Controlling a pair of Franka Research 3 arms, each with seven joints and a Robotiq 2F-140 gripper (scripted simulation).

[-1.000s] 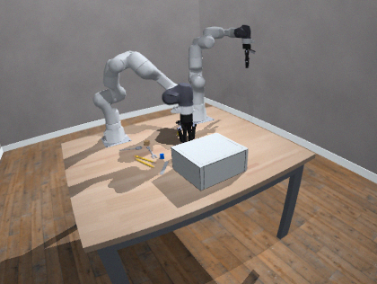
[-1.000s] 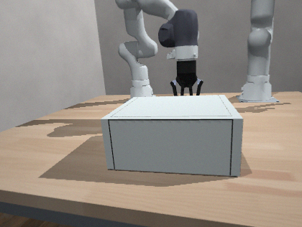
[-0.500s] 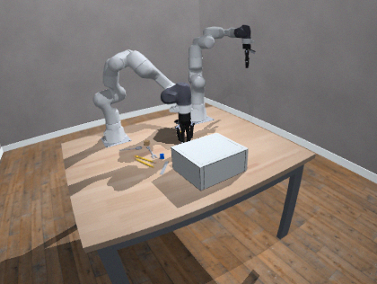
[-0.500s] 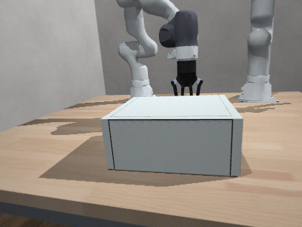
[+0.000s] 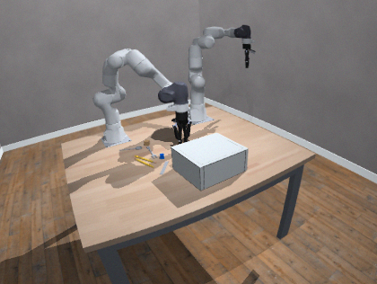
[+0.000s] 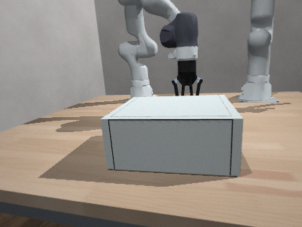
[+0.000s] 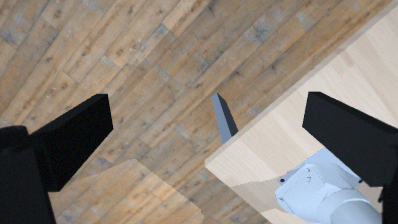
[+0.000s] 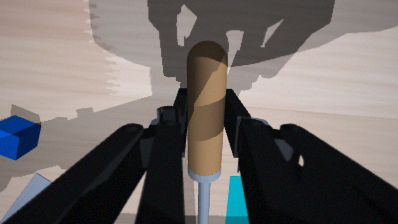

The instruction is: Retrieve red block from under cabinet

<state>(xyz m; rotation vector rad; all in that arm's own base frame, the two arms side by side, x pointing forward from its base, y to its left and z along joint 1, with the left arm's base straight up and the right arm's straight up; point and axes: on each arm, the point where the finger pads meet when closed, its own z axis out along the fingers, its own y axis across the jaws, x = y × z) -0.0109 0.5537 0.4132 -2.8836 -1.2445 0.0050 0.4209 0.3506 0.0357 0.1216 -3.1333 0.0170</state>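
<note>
The cabinet [image 5: 208,153] [image 6: 170,144], a pale grey box, stands upright on the table. The red block shows in no view. Part of the teal square [image 8: 235,200] shows in the right wrist view, beside a metal shaft and partly behind a finger. My right gripper [image 8: 205,103] [image 5: 182,139] is shut on the brown handle of a screwdriver-like tool [image 8: 206,70], just behind the cabinet as the exterior camera sees it; its fingertips are hidden there. My left gripper [image 7: 208,110] [image 5: 247,66] is open and empty, high above the floor past the table's edge.
A blue block [image 5: 162,156] [image 8: 19,137] lies beside the cabinet, near a grey flat strip [image 5: 164,168] [image 8: 29,197]. Yellow-handled pliers [image 5: 144,159], a small grey tool [image 5: 152,152] and a small brown object [image 5: 146,142] lie farther off. The arm bases stand along the table's back edge.
</note>
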